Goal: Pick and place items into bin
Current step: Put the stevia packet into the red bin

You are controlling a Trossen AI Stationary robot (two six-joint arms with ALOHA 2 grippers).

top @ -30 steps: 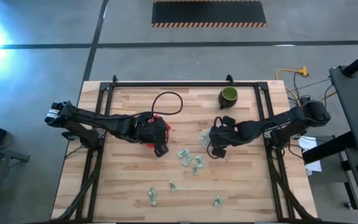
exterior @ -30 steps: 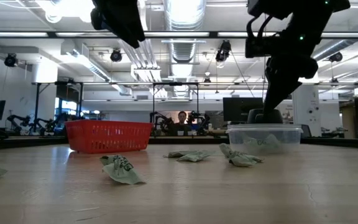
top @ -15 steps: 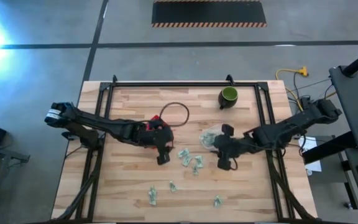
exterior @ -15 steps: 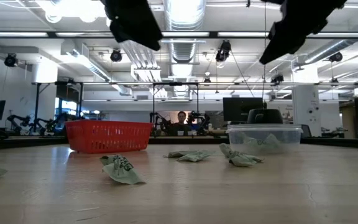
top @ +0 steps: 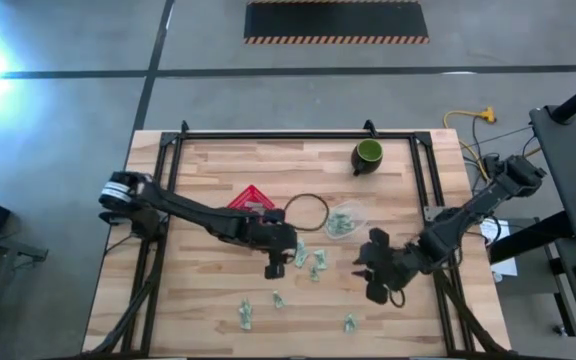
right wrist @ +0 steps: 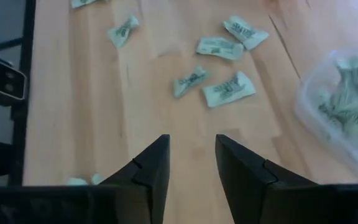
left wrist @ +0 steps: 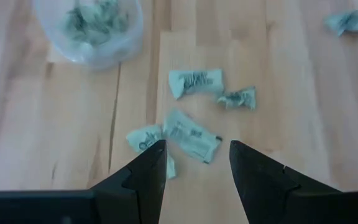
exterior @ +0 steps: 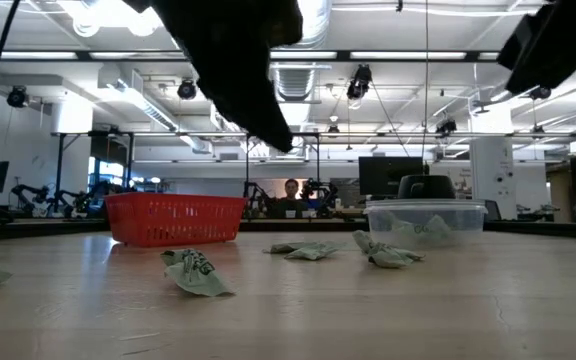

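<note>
Left pincer [top: 274, 266]: mine, above the middle of the worktop [top: 198, 290], fingers [left wrist: 143, 171] spread apart and holding nothing; a wrapped piece [left wrist: 191, 135] lies on the wood just ahead of the gap between them.
Right pincer [top: 376, 287]: mine as well, above the worktop's right part, nearer the front edge, fingers [right wrist: 153, 167] parted, nothing between them.
Items [top: 308, 258]: small pale green-and-white crinkly wrapped pieces; a cluster lies between my two pincers, just below the bin, and a few more [top: 247, 317] lie scattered toward the front edge of the worktop.
Bin [top: 342, 221]: a clear container just right of centre, already with several wrapped pieces [left wrist: 92, 18] inside; in the low view it stands on the worktop with loose pieces [exterior: 385, 252] just in front of it.
Red basket [top: 251, 196]: left of the bin, near my left arm.
Green cup [top: 368, 155]: toward the back of the worktop, apart from the wrapped pieces.
Cable loop [top: 307, 211]: dark, part of my left arm's own cable, held above the worktop and seen between the red basket and the bin.
</note>
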